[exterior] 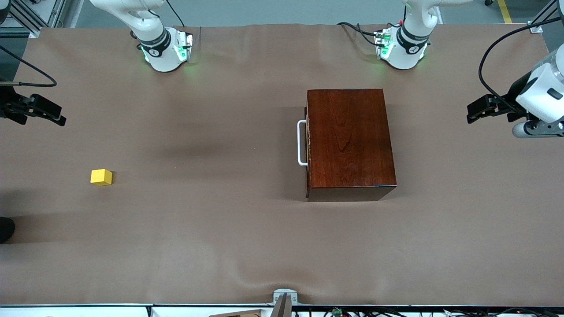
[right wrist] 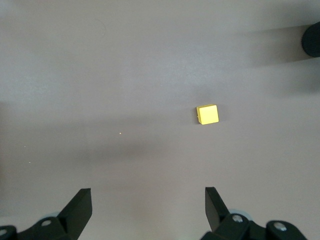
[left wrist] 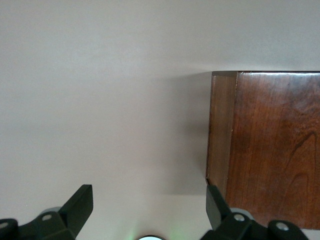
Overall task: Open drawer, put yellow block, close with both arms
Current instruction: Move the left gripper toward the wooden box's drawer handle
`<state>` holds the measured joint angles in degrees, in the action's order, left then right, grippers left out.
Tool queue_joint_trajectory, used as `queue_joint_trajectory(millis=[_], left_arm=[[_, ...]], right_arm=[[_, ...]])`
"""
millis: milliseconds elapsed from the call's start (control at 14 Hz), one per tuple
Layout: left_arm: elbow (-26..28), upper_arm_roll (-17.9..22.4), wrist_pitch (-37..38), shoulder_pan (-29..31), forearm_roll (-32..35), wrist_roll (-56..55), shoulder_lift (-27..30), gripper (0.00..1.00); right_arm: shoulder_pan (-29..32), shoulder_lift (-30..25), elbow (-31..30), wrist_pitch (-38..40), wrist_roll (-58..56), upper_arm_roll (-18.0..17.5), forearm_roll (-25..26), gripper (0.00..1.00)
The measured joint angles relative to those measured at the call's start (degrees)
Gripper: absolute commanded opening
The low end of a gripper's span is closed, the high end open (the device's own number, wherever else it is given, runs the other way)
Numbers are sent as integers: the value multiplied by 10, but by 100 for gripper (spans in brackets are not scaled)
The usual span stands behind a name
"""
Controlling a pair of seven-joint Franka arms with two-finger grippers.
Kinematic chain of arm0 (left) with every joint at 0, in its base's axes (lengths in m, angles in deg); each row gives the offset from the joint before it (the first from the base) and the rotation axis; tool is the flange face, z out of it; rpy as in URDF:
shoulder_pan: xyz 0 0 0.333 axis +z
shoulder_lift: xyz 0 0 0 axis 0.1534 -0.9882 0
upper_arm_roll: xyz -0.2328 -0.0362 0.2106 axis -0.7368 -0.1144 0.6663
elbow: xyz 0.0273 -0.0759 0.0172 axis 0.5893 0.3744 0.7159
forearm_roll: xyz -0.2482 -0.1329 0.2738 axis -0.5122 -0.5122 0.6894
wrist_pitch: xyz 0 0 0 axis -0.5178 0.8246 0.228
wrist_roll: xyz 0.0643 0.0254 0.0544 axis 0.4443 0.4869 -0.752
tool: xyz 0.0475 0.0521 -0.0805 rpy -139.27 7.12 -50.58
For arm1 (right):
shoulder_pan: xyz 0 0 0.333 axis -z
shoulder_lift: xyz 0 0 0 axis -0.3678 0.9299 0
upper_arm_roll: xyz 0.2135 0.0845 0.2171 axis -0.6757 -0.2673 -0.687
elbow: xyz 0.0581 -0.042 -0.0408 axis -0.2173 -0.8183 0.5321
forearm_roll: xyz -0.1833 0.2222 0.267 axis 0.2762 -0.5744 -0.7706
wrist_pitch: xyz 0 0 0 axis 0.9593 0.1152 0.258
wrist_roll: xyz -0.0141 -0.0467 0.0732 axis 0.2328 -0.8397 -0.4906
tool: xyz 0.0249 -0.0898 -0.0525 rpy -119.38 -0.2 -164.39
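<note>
The dark reddish-brown wooden box stands on the table toward the left arm's end. Its drawer is shut, and the white bar handle faces the right arm's end. The yellow block lies on the table toward the right arm's end, and shows in the right wrist view. My left gripper is open and empty, up in the air past the box at the table's end; its wrist view shows the box's corner. My right gripper is open and empty, over the table's edge at the right arm's end.
The table is covered with a brown cloth. The two arm bases stand along the edge farthest from the front camera. A camera mount sits at the nearest edge. A dark object shows at the right arm's end.
</note>
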<state>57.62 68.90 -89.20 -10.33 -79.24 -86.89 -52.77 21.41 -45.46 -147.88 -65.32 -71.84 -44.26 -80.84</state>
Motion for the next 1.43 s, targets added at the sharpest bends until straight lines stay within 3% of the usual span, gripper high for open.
queue_joint_trajectory(millis=[570, 1426], left_arm=[[0, -1, 0, -5, 0, 4, -3, 100], [-9, -1, -6, -31, 0, -125, -18, 100]], right_arm=[[0, 0, 0, 0, 0, 0, 0, 100], [0, 0, 0, 0, 0, 0, 0, 100]])
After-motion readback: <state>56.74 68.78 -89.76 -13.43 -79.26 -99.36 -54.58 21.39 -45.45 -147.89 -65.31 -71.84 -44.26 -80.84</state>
